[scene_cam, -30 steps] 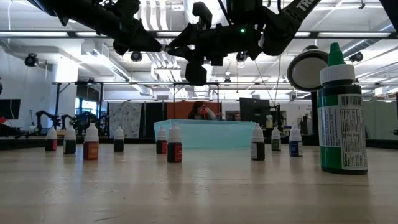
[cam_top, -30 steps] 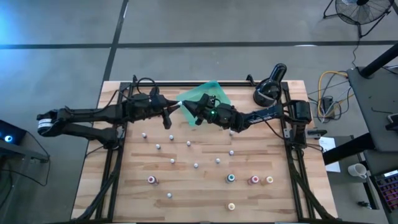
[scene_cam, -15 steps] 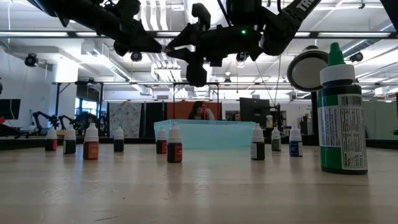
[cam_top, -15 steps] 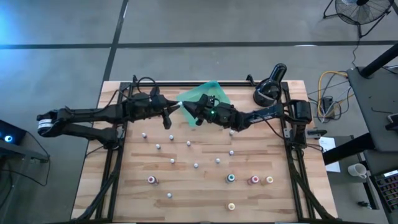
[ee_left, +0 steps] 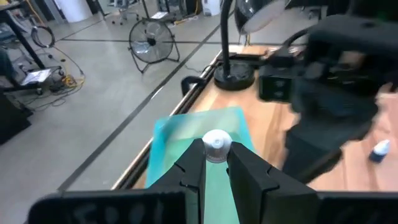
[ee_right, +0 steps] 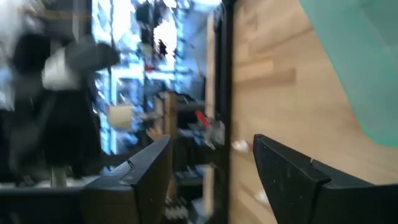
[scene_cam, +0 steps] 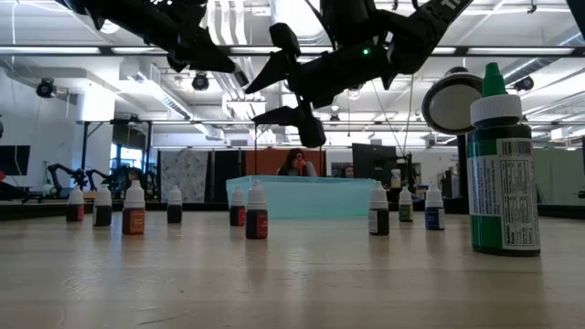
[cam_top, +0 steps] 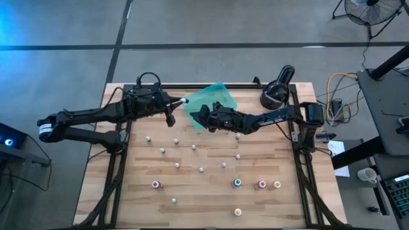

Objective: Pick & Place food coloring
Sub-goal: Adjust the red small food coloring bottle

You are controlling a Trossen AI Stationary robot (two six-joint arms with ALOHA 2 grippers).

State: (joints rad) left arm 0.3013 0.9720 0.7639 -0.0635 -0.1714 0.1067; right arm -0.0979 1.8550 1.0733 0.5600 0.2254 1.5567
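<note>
One bottle (ee_left: 216, 147) is gripped cap-first by the left gripper (cam_top: 178, 102), held over the tray (cam_top: 220, 97) edge at 12 o'clock of the table (cam_top: 204, 191). About a dozen bottles stand loose nearer, toward 6 o'clock (caps up, well apart). Right gripper (cam_top: 200, 117), fingers spread and empty, hangs just beside, at 4 o'clock of the left. Judgement: carry the bottle further over the tray's middle, lower, then release; the right arm should clear out first.
</note>
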